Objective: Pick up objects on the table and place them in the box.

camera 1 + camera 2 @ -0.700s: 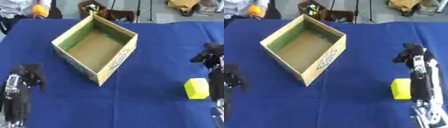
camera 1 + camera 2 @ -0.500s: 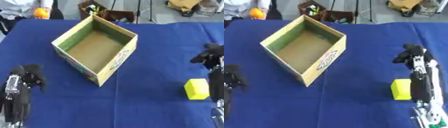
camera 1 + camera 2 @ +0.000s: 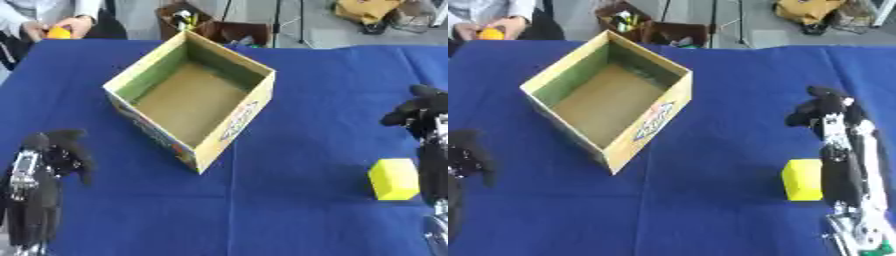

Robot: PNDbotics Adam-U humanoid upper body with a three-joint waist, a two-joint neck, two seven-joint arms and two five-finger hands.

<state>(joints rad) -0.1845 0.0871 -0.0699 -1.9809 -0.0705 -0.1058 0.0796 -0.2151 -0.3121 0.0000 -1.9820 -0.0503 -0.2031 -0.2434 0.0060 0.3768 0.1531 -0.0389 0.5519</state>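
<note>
An open cardboard box (image 3: 234,131) with a green inner lining stands askew on the blue table (image 3: 289,210), left of the middle, and nothing shows inside it. A yellow block (image 3: 801,179) lies on the cloth at the right. My right hand (image 3: 824,107) hangs just beyond the block, farther up the table, its black fingers relaxed and holding nothing; its forearm runs down past the block's right side. Low at the left edge my left hand (image 3: 58,152) rests, fingers up and loosely bent, holding nothing, well clear of the box.
At the far left corner a person's hands hold a small orange thing (image 3: 59,32) at the table's edge. Beyond the far edge stand a dark bin of tools (image 3: 627,20) and bags on the floor. Blue cloth stretches between box and block.
The person's hands with the orange thing have shifted a little left and lower. Neither of my hands, the box nor the block has visibly moved.
</note>
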